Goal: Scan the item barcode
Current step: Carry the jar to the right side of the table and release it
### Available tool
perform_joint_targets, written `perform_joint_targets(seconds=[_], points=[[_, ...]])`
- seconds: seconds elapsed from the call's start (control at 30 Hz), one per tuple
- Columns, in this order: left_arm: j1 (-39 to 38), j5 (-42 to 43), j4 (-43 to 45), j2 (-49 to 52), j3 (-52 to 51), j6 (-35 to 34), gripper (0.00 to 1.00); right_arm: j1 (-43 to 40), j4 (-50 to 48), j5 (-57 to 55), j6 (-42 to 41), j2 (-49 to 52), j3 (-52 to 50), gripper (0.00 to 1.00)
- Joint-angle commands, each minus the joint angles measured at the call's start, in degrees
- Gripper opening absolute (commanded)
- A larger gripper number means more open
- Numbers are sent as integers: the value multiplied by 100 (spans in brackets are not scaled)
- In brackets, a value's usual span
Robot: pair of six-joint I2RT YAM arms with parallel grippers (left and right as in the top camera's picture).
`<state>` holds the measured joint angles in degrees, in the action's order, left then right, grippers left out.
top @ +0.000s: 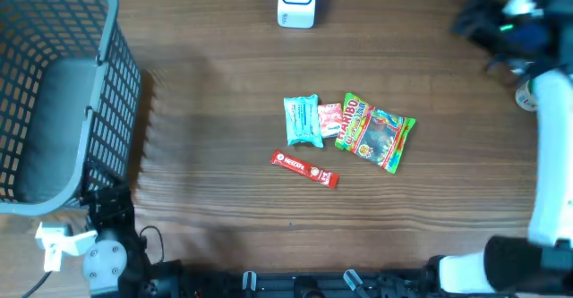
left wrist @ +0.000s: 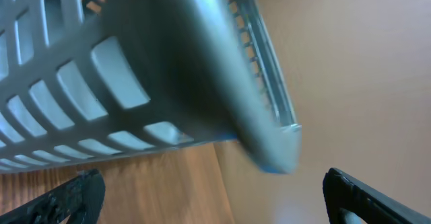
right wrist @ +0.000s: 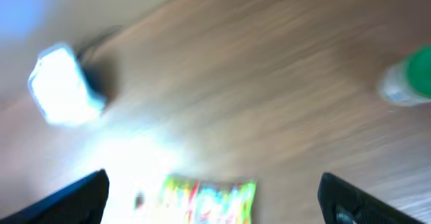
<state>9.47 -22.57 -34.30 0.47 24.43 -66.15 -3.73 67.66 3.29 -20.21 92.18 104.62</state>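
My right gripper (right wrist: pixel 212 183): jaws spread wide, gripping nothing, raised over the wooden table (right wrist: pixel 269 62); this view is blurred.
Below my right gripper: Haribo gummy bag (right wrist: pixel 210 198), lying flat and apart from my fingers.
My left gripper (left wrist: pixel 212 183): jaws spread wide, gripping nothing, close against a corner of the gray mesh basket (left wrist: pixel 135 83).
Items: 4 packets bunched mid-table. The teal packet (top: pixel 302 121) is at the left, the Haribo gummy bag at the right, and the small red-and-white packet (top: pixel 329 117) sits between them. The red stick packet (top: pixel 304 167) lies just in front, apart.
Barcode scanner (top: pixel 296 1): white, at the far edge, well apart from the packets.
Green-and-white object (top: pixel 528 92): beside my right arm, too blurred to name.
Basket: at the table's left end, beside my left arm.
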Motion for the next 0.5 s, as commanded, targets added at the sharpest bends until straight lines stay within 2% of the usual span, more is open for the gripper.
perform_joint_targets(seconds=[0.0, 0.17, 0.23, 0.4, 0.47], points=[[-7, 52, 232, -15, -516, -55, 100, 1045, 540, 208, 120, 87, -175, 100], [-7, 313, 612, -15, -1139, -81, 100, 2334, 361, 398, -138, 214, -1150, 100], [-4, 302, 603, -15, -1213, -76, 100, 2975, -125, 260, -334, 232, -1784, 100], [-4, 280, 428, -15, -1213, -79, 100, 4522, -1285, -1910, -693, 494, -2544, 99], [-4, 284, 341, -15, -1213, -79, 100, 4905, -1648, -2312, -682, 879, -2546, 99]])
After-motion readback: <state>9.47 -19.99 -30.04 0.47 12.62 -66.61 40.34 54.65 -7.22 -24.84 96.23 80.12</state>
